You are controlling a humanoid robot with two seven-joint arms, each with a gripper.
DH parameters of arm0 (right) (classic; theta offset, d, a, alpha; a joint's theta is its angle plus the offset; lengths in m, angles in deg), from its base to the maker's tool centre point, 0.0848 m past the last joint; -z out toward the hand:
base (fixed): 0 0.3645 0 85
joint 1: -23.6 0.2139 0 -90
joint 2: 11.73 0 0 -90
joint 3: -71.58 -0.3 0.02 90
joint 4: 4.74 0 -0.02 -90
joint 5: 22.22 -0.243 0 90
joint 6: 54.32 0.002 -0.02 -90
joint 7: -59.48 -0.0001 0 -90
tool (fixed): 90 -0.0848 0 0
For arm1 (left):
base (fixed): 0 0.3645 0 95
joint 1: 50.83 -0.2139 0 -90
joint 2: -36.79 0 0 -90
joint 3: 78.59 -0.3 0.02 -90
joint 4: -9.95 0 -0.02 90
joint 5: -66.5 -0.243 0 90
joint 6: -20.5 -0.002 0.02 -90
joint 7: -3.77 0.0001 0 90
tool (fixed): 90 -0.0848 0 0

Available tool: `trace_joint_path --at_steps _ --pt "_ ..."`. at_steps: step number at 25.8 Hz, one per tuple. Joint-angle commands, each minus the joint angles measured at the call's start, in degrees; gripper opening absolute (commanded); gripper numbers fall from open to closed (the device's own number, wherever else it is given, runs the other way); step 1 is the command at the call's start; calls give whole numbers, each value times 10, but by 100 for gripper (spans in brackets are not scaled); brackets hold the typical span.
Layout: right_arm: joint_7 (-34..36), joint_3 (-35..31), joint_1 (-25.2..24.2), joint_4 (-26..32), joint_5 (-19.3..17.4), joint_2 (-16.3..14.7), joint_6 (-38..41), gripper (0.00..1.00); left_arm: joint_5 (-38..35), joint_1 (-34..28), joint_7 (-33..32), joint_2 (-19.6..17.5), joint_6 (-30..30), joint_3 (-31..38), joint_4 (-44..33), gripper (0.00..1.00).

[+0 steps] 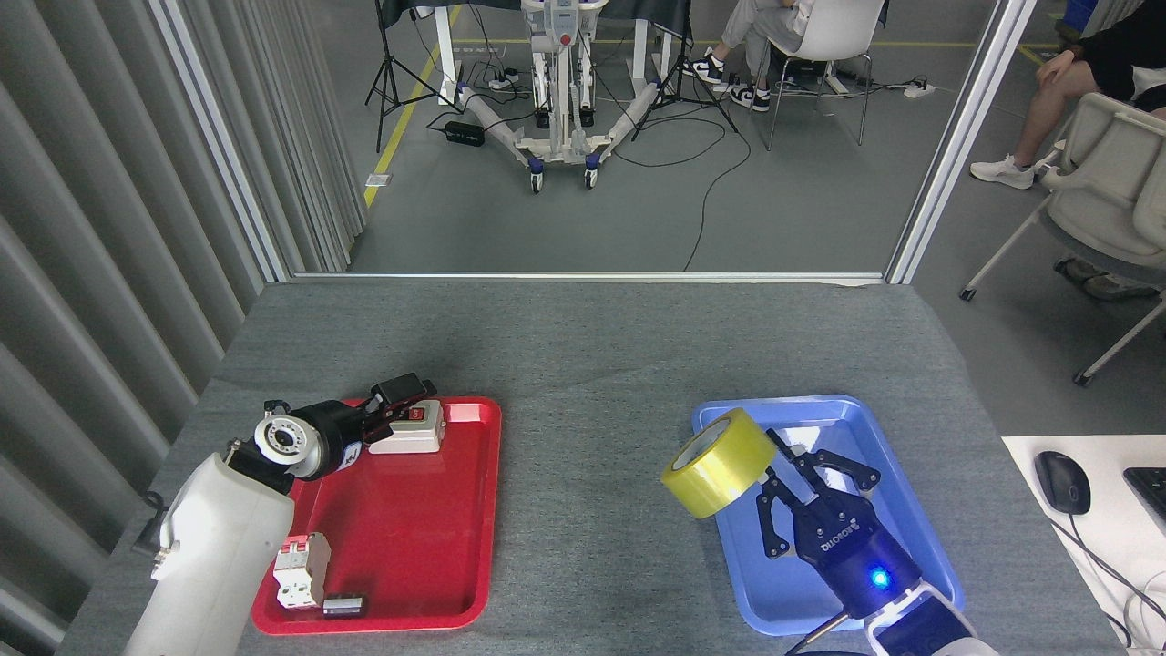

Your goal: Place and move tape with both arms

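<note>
tape: translucent yellow, white core
left tray: red
right tray: blue
tabletop: grey, felt-like
right tool: black, blue light

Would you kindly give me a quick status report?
Right gripper shut on tape, above blue tray's left edge. Left gripper over red tray, state unclear. Nothing in the way.
</note>
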Motion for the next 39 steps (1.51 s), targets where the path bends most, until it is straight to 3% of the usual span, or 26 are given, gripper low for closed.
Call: trace_joint_path --at_steps 1,6,11,13,16,20,26,31,34,39 --pt "-76 -70 -8 2 -21 18 3 11 0 -3 72 -6 0 0 2 99" --pt "-249 -155 -17 8 -36 72 10 12 -1 4 78 -9 -9 0 0 99" --pt "-484 -187 -20 32 -167 68 4 11 9 -2 127 -11 -10 5 2 100" --pt "-558 -215 -20 43 -196 69 5 11 13 -2 164 -8 -10 26 2 100" --pt "-670 -236 -22 57 -248 67 8 11 13 -3 169 -7 -5 33 4 100" --pt "-763 -256 -23 66 -314 54 -4 11 13 -8 176 16 -8 35 3 100" --pt "-840 -260 -20 59 -365 28 -20 10 -10 -39 217 11 26 28 -7 100" --pt "-863 -260 0 13 -377 13 -31 10 -132 -104 375 1 97 27 -53 100" --pt "-869 -252 34 -33 -378 13 -43 10 -180 -170 448 -1 110 28 -130 99" --pt "-869 -231 79 -91 -380 12 -45 10 -271 -260 504 -13 110 28 -234 99"
